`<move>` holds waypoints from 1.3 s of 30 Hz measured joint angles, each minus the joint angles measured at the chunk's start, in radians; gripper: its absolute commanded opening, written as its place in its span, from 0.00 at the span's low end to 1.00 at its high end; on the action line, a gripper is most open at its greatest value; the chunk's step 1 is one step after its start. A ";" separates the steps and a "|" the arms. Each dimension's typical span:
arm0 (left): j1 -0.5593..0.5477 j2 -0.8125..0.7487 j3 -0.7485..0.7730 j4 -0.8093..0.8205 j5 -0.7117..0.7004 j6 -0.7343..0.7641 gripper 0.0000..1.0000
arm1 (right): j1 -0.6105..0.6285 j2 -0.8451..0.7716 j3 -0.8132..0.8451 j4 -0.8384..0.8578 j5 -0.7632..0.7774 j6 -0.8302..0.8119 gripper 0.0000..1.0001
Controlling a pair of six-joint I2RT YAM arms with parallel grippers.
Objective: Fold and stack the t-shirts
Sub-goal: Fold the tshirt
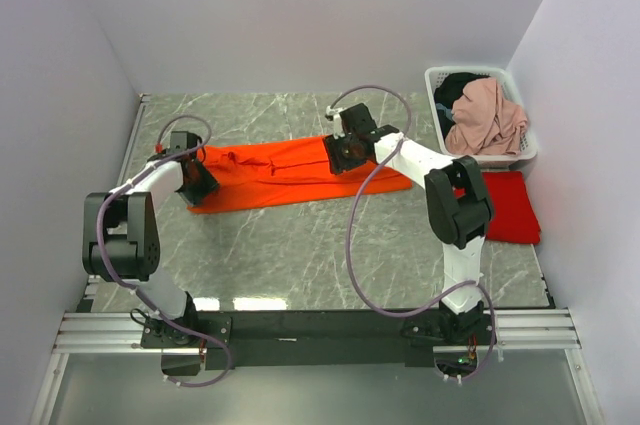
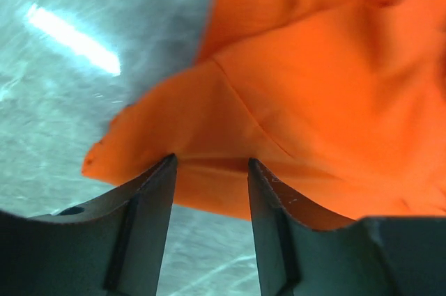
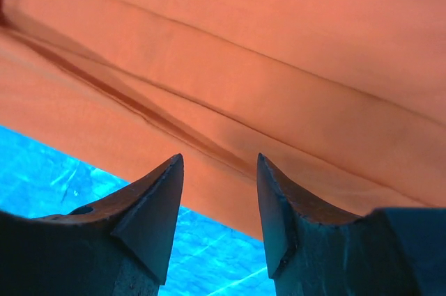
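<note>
The bright orange t-shirt [image 1: 280, 173] lies as a long folded strip across the middle of the table. My left gripper [image 1: 200, 181] is at its left end; in the left wrist view the jaws [image 2: 211, 161] stand apart, tips at the near hem of the orange cloth [image 2: 313, 101], the cloth between the fingers. My right gripper [image 1: 340, 155] sits over the strip's right part. In the right wrist view it [image 3: 219, 158] is open just above the creased cloth [image 3: 244, 66], holding nothing. The deeper red t-shirt [image 1: 512, 207] lies folded at the right, partly behind the right arm.
A white laundry basket [image 1: 478, 70] with pink and dark clothes stands at the back right, just behind the red t-shirt. Walls close in the table on the left, back and right. Grey marble tabletop [image 1: 300, 255] lies in front of the orange strip.
</note>
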 measured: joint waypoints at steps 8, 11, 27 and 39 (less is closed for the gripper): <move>0.050 0.021 -0.042 0.010 0.020 -0.012 0.50 | 0.069 0.080 0.097 -0.034 0.018 -0.125 0.57; 0.053 0.022 -0.042 0.009 0.021 -0.011 0.51 | 0.091 0.127 0.137 -0.055 0.028 -0.160 0.57; 0.055 0.019 -0.042 0.007 -0.031 0.010 0.53 | 0.153 0.146 0.139 -0.093 0.042 -0.256 0.56; 0.056 0.019 -0.042 0.002 -0.067 0.023 0.53 | 0.197 0.146 0.127 -0.091 0.051 -0.282 0.37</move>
